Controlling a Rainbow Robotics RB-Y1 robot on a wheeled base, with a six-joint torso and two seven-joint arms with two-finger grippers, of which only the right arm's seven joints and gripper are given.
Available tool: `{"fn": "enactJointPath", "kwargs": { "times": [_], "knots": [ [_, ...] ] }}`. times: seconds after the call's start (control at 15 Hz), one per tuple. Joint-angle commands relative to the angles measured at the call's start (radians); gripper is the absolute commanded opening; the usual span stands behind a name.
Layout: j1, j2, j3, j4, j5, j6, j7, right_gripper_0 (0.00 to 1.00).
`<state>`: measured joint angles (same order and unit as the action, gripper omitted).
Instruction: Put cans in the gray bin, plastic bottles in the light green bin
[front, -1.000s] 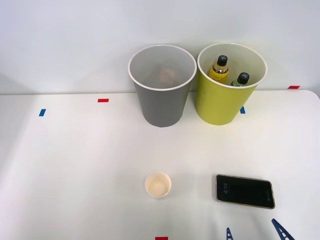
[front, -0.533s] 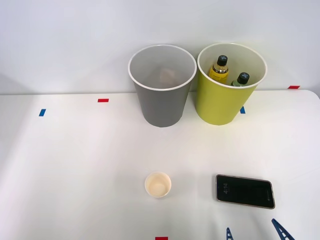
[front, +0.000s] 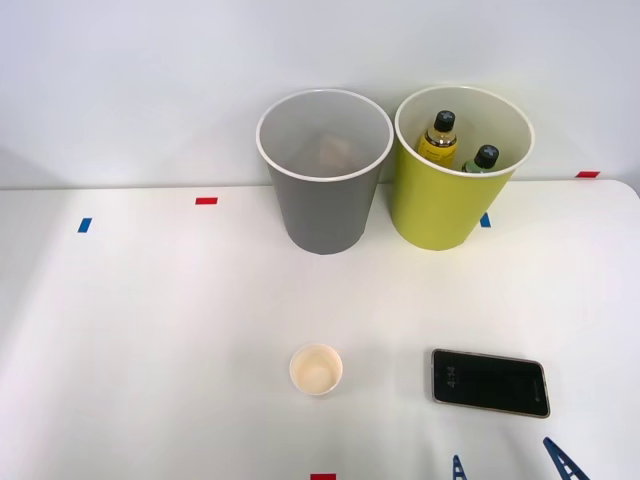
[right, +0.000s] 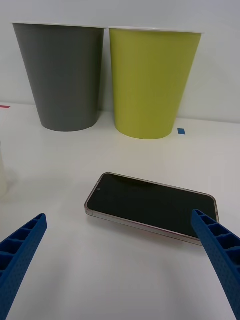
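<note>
The gray bin (front: 322, 215) stands at the back of the white table, with the light green bin (front: 430, 210) touching or nearly touching its right side. Two plastic bottles with black caps lean inside the light green bin: a yellow one (front: 438, 140) and a green one (front: 482, 160). A faint reddish shape (front: 335, 150) shows low inside the gray bin, too dim to tell whether it is the can. My right gripper (front: 503, 455) is open at the front edge, low over the table, holding nothing. From the wrist, the gripper (right: 119, 215) faces the gray bin (right: 62, 75) and the light green bin (right: 152, 80).
A dark phone (front: 490, 382) lies flat just beyond my fingers (right: 22, 250), and the wrist view has the phone (right: 150, 200) between them. A small cream paper cup (front: 316, 369) stands left of it. Red and blue tape marks dot the table.
</note>
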<state>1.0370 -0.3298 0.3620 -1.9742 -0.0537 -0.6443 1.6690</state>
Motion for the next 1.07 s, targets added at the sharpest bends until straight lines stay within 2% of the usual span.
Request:
{"fn": "enactJointPath", "kwargs": {
  "times": [0.07,1.07],
  "knots": [
    [0.000,0.000,0.000,0.000,0.000,0.000,0.000,1.00],
    [0.000,0.000,0.000,0.000,0.000,0.000,0.000,1.00]
  ]
}}
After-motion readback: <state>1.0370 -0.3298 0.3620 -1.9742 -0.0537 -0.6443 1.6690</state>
